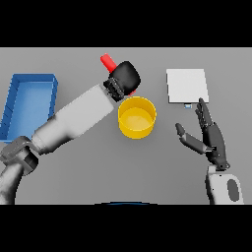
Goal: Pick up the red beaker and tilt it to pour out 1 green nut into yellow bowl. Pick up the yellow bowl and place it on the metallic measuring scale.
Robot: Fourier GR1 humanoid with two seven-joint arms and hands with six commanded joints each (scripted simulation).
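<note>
Left hand (126, 77) curled round the red beaker (108, 61), tilted just behind the yellow bowl (137, 117) at mid-table, toward the far edge. Nothing discernible inside the bowl. Right hand (209, 135) hovering right of the bowl, fingers straight and spread, thumb out. Measuring scale (186, 85) just beyond it, near the far edge. Blue tray (29, 103) along the left edge.

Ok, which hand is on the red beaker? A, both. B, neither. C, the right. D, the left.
D: the left hand is curled round the red beaker above the yellow bowl, while the right hand hangs open, apart.
</note>
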